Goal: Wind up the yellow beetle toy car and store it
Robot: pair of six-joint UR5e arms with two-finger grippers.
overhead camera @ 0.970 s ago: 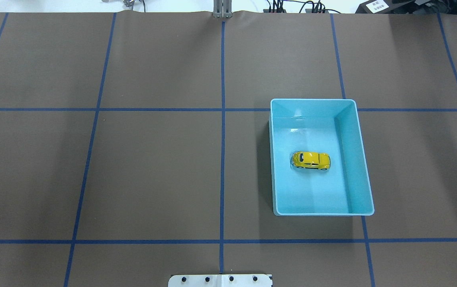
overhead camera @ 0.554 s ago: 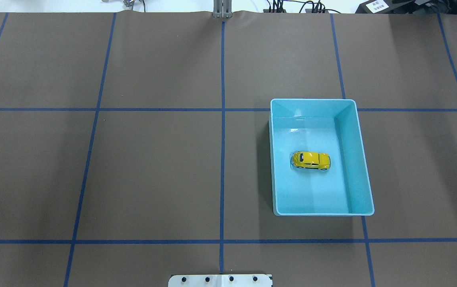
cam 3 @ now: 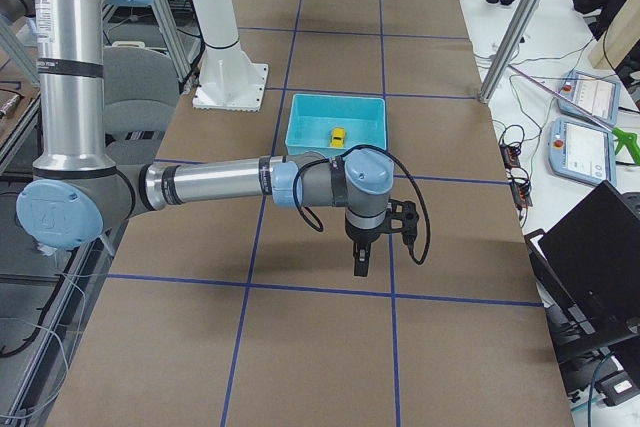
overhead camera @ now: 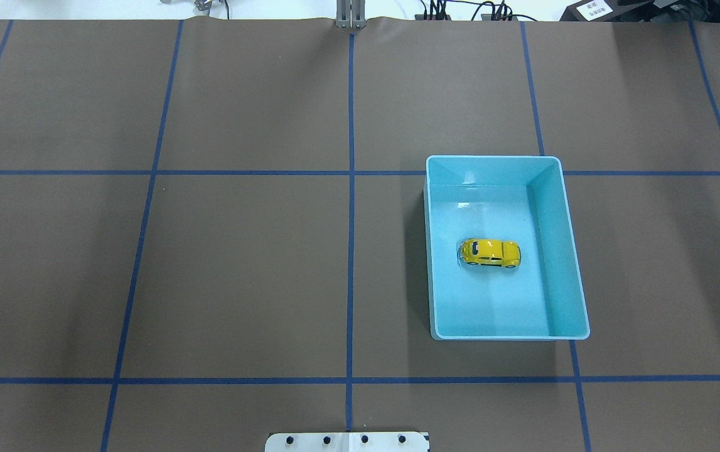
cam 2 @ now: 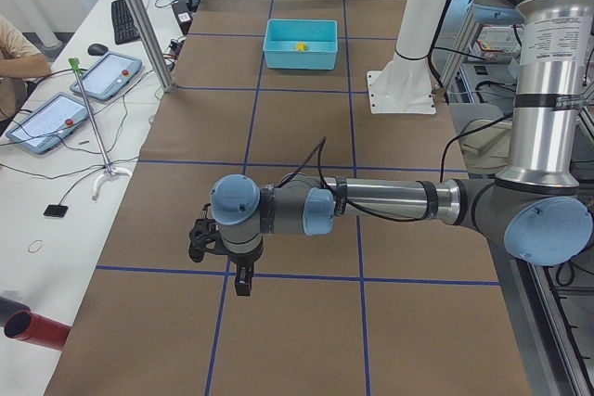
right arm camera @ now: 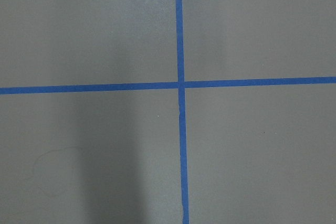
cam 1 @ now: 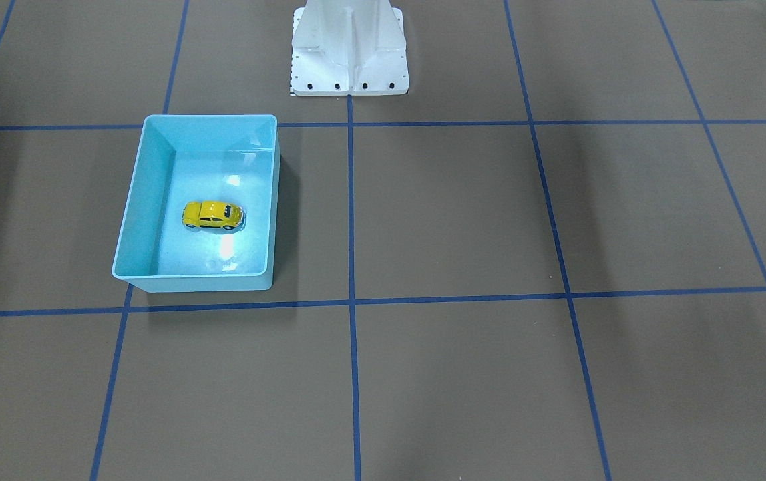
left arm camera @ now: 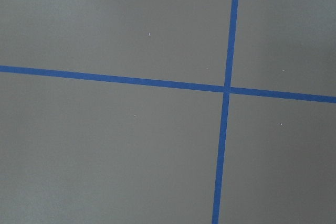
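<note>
The yellow beetle toy car (overhead camera: 490, 252) sits on its wheels in the middle of the light blue bin (overhead camera: 570, 251), right of the table's centre line. It also shows in the front view (cam 1: 212, 215) inside the bin (cam 1: 139, 200). My left gripper (cam 2: 242, 281) hangs over the mat at the table's left end, far from the bin (cam 2: 299, 59). My right gripper (cam 3: 360, 262) hangs over the mat at the right end, a short way from the bin (cam 3: 335, 139). I cannot tell whether either is open or shut. Both wrist views show only mat and tape.
The brown mat carries a blue tape grid (overhead camera: 350, 172). The white robot base (cam 1: 349, 50) stands at the table's near edge. A side table with tablets (cam 2: 111, 76) and a metal post (cam 2: 139, 20) borders the far side.
</note>
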